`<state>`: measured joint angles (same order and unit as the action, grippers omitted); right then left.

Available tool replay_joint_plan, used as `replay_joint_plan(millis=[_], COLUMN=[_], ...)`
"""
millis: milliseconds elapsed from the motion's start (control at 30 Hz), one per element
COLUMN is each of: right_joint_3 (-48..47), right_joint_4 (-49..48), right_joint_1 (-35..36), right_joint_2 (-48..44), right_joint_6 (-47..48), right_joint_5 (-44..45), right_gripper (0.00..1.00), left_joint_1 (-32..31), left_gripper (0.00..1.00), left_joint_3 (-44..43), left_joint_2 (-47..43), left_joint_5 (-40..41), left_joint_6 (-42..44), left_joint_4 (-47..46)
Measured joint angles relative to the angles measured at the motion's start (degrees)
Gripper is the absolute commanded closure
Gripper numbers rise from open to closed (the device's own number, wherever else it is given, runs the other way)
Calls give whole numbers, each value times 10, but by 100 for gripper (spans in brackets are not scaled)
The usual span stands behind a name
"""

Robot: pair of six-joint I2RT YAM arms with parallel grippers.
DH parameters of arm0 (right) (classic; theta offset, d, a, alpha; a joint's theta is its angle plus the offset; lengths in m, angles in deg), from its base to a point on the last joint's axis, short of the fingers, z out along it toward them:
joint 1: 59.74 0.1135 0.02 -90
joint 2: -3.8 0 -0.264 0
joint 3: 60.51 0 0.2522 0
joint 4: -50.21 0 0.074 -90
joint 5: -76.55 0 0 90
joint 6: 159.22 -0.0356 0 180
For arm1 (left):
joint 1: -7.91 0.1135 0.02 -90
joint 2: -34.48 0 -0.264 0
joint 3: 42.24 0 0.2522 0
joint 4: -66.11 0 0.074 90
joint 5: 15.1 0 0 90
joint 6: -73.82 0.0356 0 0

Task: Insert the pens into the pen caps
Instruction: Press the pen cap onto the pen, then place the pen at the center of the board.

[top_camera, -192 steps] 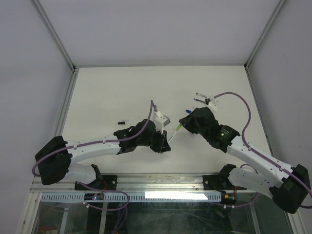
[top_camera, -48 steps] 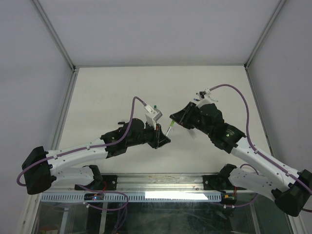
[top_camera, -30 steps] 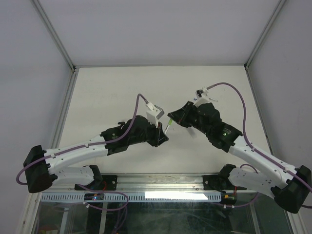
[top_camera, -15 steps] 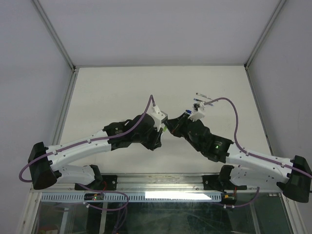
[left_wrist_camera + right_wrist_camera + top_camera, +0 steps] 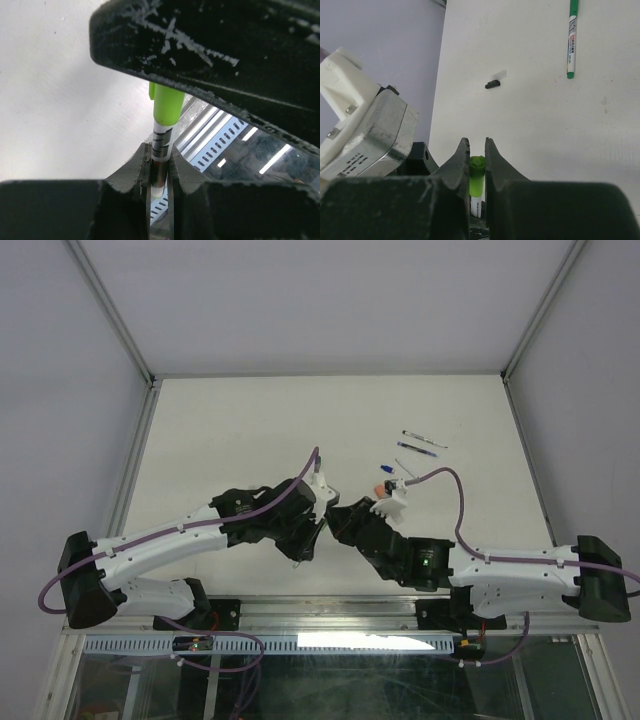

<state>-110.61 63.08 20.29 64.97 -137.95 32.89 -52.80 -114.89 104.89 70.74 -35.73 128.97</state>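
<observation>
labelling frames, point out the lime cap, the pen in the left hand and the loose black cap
lime cap [image 5: 167, 102], left wrist view, middle of its side
pen [image 5: 161, 143], left wrist view, printed white barrel
black cap [image 5: 493, 84], right wrist view, middle of its body

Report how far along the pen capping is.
Done: possibly the green-ended marker lying on the table; I cannot confirm. In hand: left gripper clamps a white pen, right gripper clamps the lime cap, already over its tip; full seating unclear. Left: the loose black cap, blue cap and two dark pens.
</observation>
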Motion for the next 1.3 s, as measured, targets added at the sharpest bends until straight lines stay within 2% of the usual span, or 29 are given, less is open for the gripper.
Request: replay_joint_plan(millis=[100,300,533,767,1000,1300], right_joint_3=[-13,-120,-229,-292,-301,-226], right_joint_4=[28,104,157,187,192,203], right_joint_1=[0,-22,-33,-37,-31,-21], right_joint_2=[-12,-20,-35,-37,-66,-202], right_joint_6=[7,87,208,301,360,381], right_joint_5=[14,21,-8,-30,-67,-81], right_gripper=[100,100,91,82,68,57], left_joint_1=[0,11,16,19,27,45], left_gripper=[100,100,100,100,100,100], left_joint_3=[0,7,14,19,26,54], left_joint_2=[-2,-54,-107,-110,-110,-115], left_joint_5=[-9,-15,-40,-56,-49,-1], left_joint_6=[1,-3,-2,8,9,-6], left_joint_4=[-28,-116,-220,-296,-360,-392])
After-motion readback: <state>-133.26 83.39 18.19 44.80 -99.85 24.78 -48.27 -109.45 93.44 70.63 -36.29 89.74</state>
